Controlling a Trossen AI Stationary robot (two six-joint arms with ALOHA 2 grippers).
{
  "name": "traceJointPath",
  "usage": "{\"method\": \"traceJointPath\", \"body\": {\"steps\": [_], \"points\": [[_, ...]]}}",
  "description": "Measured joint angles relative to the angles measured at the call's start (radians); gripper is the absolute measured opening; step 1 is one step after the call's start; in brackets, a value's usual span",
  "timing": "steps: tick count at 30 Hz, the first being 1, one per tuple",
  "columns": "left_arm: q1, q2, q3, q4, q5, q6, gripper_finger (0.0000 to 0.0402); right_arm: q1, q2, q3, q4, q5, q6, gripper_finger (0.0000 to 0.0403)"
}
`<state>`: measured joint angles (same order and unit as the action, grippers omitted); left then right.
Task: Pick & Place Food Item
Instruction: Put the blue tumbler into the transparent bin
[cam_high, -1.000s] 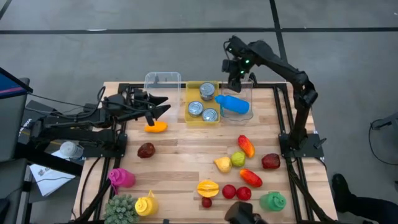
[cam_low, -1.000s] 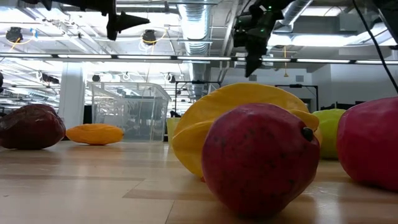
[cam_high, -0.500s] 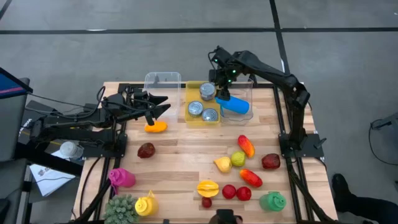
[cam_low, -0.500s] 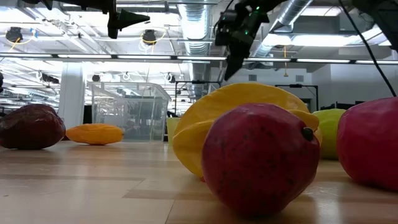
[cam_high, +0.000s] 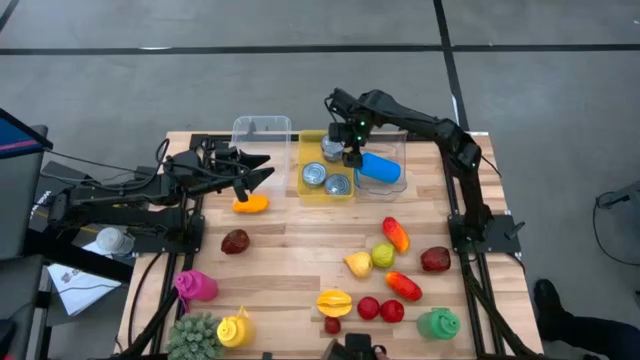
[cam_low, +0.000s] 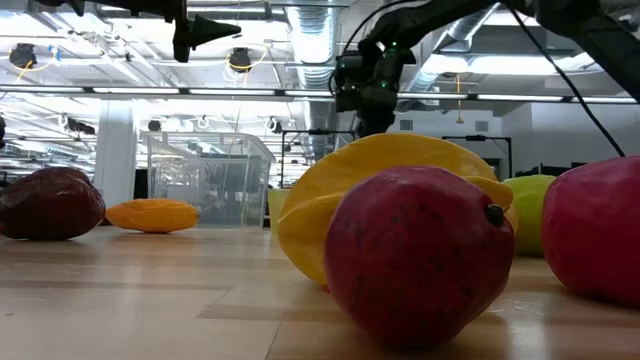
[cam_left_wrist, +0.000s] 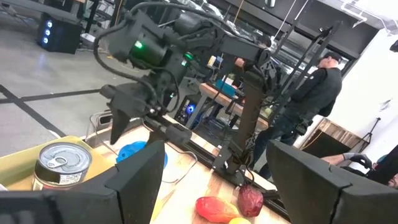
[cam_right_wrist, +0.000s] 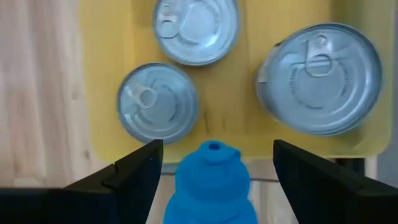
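Three cans (cam_high: 327, 164) in yellow tray (cam_high: 303, 146), one blue bottle (cam_high: 379, 168); right tool (cam_high: 351, 155) spread above, left tool (cam_high: 258, 170) spread, waiting.

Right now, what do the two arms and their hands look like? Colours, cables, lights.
Both arms are dark, near black, built from jointed tubular links. The left hand ends in two pointed, tapered dark fingers, with black cables bundled along its arm. The right hand has a small green light glowing at its wrist and thin black cables looping beside the links. In the wrist views each hand's fingers look flat, matte black and angular.
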<state>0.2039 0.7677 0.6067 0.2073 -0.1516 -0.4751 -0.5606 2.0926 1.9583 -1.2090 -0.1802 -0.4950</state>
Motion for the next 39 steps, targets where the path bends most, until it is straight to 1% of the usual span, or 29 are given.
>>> {"method": "traceJointPath", "body": {"steps": [3,8,11,17,28,39], "points": [[0.000,0.000,0.000,0.000,0.000,0.000,0.0273,0.000,0.005,-0.003,-0.008,0.021,0.004,0.0279],[0.000,0.000,0.000,-0.001,0.000,0.000,0.0273,0.005,0.003,-0.002,-0.002,0.025,-0.006,0.0223],[0.000,0.000,0.000,-0.001,0.000,0.000,0.0273,0.004,0.003,-0.002,-0.001,0.025,-0.008,0.0197],[0.000,0.000,0.000,-0.002,0.000,0.000,0.0273,0.001,0.008,-0.002,-0.002,0.025,-0.010,0.0168],[0.000,0.000,0.000,-0.002,0.000,0.000,0.0273,0.001,0.008,-0.002,0.013,0.025,0.007,0.0167],[0.000,0.000,0.000,-0.002,0.027,-0.001,0.0273,-0.018,0.008,-0.002,0.037,0.025,0.036,0.0211]]}}
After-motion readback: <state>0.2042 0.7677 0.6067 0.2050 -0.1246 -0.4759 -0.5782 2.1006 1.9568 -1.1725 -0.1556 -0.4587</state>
